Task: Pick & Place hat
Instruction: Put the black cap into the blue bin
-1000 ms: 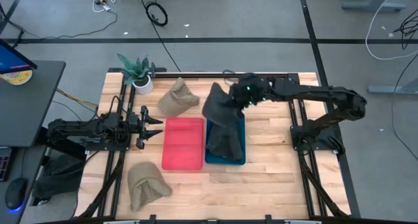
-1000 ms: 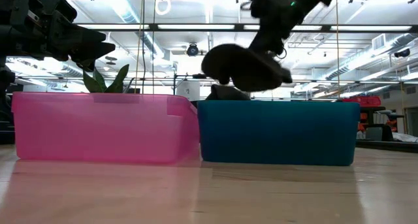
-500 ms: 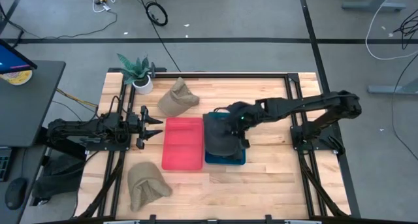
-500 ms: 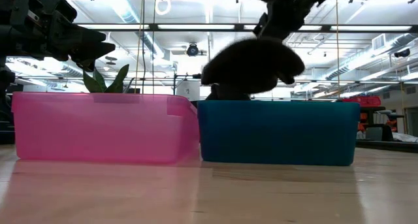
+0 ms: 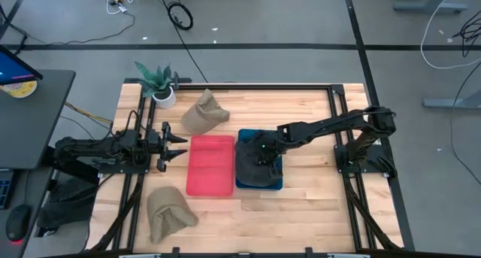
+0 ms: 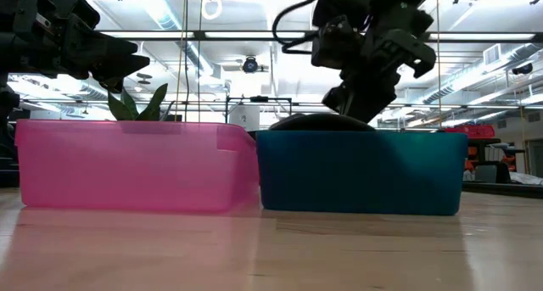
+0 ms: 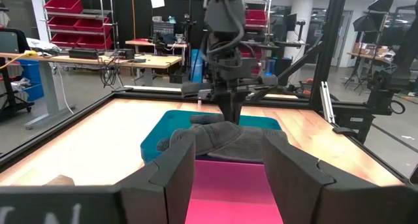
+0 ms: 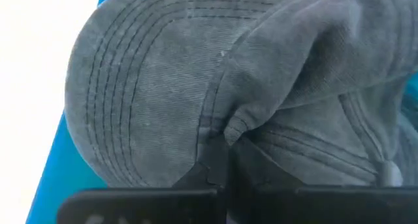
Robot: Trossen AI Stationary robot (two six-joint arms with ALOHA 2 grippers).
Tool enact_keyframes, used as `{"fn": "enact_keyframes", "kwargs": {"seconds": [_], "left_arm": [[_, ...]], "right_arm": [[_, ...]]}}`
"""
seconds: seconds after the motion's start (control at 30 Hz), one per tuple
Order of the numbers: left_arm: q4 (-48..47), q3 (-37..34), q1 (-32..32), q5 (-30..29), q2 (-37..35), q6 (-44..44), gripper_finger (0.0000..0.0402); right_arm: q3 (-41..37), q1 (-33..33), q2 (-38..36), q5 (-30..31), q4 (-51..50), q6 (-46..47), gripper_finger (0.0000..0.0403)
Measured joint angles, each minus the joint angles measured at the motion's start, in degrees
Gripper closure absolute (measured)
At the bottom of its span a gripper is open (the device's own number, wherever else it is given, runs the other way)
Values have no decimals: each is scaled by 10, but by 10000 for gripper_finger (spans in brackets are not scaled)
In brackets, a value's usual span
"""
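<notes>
A dark grey hat [image 5: 252,168] lies slumped in the blue bin [image 5: 276,185], and in the low view its top [image 6: 316,120] barely clears the bin wall [image 6: 361,172]. My right gripper [image 5: 261,154] reaches down into that bin from the table's right side and is shut on the hat. My left gripper [image 5: 179,144] waits open and level, left of the pink bin [image 5: 210,165]. In the left wrist view it [image 7: 228,178] points across the pink bin toward the hat [image 7: 219,138]. My right gripper pinches a puckered fold [image 8: 230,130] of the grey hat's crown between its two fingers, close to the stitched brim [image 8: 124,100]. It comes from above, slanting in from the table's right side. The hat rests in the blue bin, its cloth bunched at the fingers.
Two tan hats lie on the table, one [image 5: 203,113] toward the far edge and one [image 5: 168,211] toward the near left corner. A potted plant [image 5: 158,83] stands at the far left corner. Black frame rails [image 5: 340,149] run along both sides of the table.
My right gripper has come down and toward the table's near edge, from high over the blue bin's far end into the bin, staying shut on the hat. The hat hung clear below the fingers a second ago and now lies settled inside the bin.
</notes>
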Motion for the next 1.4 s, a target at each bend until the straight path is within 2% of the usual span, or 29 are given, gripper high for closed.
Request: {"fn": "enact_keyframes", "kwargs": {"seconds": [0.17,0.53,0.77,0.93,1.07,1.2,1.4], "left_arm": [[0,0,0,0,0,0,218],[0,0,0,0,0,0,218],[0,0,0,0,0,0,218],[0,0,0,0,0,0,218],[0,0,0,0,0,0,218],[0,0,0,0,0,0,218],[0,0,0,0,0,0,218]], "right_arm": [[-3,-13,-9,-24,-1,9,398],[-5,-16,-38,-11,-9,-31,388],[-5,-16,-52,-9,-9,-20,340],[-6,-16,-83,28,-18,-4,297],[-6,-16,-104,34,-16,-3,264],[-6,-16,-114,34,23,-7,242],[-5,-11,-100,27,177,-43,232]]}}
